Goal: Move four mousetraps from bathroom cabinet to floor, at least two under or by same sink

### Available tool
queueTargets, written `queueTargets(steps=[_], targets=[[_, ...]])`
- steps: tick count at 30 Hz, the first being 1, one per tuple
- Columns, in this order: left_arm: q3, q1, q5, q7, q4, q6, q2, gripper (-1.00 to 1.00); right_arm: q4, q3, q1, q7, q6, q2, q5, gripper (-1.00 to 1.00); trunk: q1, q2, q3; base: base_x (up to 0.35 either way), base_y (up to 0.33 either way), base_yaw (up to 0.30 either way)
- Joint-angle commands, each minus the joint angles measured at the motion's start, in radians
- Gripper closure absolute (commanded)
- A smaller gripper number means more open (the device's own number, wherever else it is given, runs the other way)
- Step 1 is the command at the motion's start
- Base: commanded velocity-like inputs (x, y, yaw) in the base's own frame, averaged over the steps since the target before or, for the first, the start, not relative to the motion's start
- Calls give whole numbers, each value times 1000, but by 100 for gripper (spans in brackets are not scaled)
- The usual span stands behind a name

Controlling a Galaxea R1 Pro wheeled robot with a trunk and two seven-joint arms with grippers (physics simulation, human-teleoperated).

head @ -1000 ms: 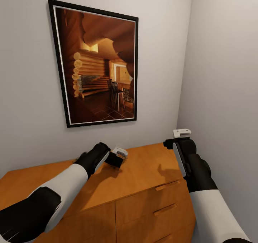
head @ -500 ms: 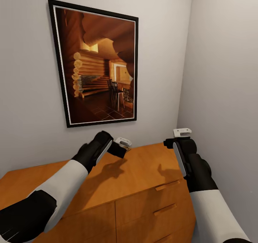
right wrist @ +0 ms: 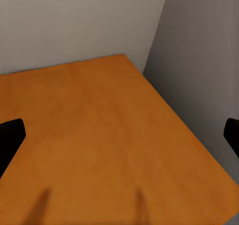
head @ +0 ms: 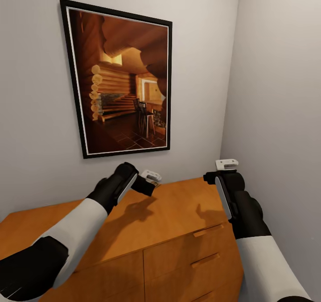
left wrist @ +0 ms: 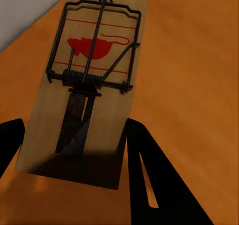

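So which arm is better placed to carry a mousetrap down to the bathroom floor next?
The left. Its pincer is shut on a mousetrap, held above the cabinet top. The right pincer is open with nothing between its fingers, over bare cabinet wood.

A pale wooden mousetrap [left wrist: 84, 90] with black wire is seen; the cabinet [head: 178, 213] is smooth orange wood.

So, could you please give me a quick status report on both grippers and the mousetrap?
Left gripper shut on one mousetrap, lifted above the cabinet top. Right gripper open, holding nothing, over the cabinet's right end. Nothing in the way.
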Motion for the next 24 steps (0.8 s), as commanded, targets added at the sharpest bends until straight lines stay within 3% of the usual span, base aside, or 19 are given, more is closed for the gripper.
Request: queueTargets(steps=[1, 4, 9, 14, 17, 24], targets=[[2, -1, 4, 3, 0, 4, 3, 100, -1, 1, -1, 3, 6, 0, 9, -100, 0, -1, -1, 0, 0, 0], [25, -1, 5, 3, 2, 2, 10, 100, -1, 1, -1, 3, 6, 0, 9, -100, 0, -1, -1, 0, 0, 0], [145, 5, 4, 29, 1, 0, 27, 100, -8, 1, -1, 3, 6, 0, 9, -100, 0, -1, -1, 0, 0, 11], [248, 13, 4, 170, -2, -1, 30, 100, -25, 1, -1, 5, 6, 1, 8, -100, 0, -1, 0, 0, 0, 161], [288, 15, 6, 240, -10, -1, 30, 100, -29, 1, -1, 5, 6, 3, 7, -100, 0, -1, 1, 0, 0, 235], [325, 17, 7, 287, -29, -2, 29, 100, -31, 1, -1, 5, 6, 5, 4, -100, 0, -1, 2, 0, 0, 206]])
